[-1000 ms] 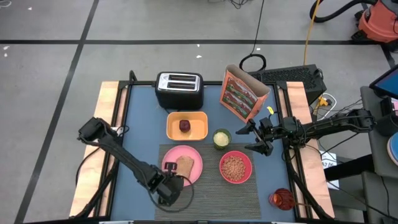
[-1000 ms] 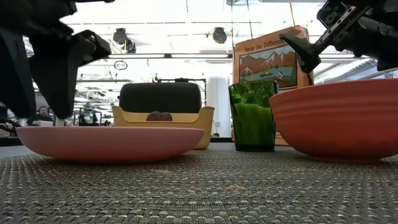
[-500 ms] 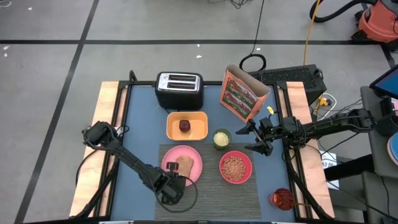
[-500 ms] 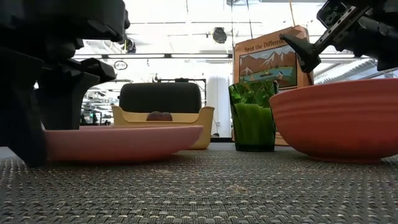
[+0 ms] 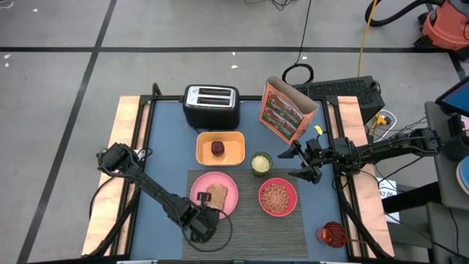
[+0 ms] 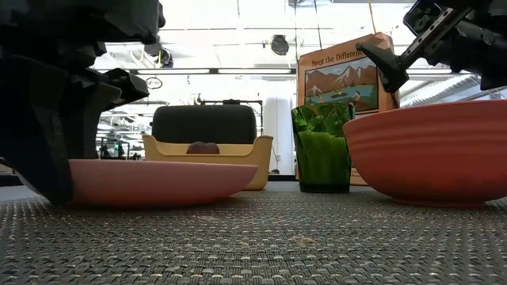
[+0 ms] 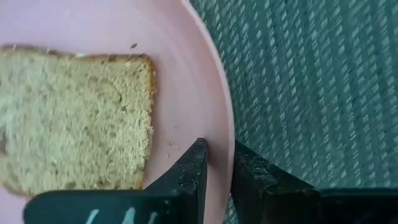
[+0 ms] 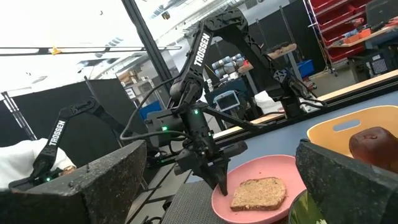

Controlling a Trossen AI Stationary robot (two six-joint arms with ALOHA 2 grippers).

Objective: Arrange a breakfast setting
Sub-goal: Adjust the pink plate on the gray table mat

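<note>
I see the dark grey ribbed placemat (image 5: 245, 209) lying under my left pincer (image 5: 199, 222); it is the base of the setting, so the dishes are collected on it. The orange-red cereal box (image 5: 286, 111) stands far from this pincer, at the back of the table, near my right pincer (image 5: 300, 161), probably because its job is already finished: the red bowl (image 5: 278, 196), on the mat just beside the right pincer, is full of cereal.

The round pink plate (image 7: 112, 50) is directly at my left pincer. The two fingers (image 7: 186, 174) stand one on each side of its rim and are pressed almost together, so I judge that they pinch the rim. I think I hold it there in order to slide or turn the plate to a better place on the mat, since the rim is the only thin part a pincer can take.

The brown toast slice (image 7: 74, 118) lies flat on the plate, just beyond the inner finger and not touching it. The small dark-red fruit (image 5: 218, 148) waits in a yellow tray (image 5: 220, 148) beyond the plate.

My right pincer hangs above the table with its fingers spread wide and holds nothing; it waits near the bowl.
</note>
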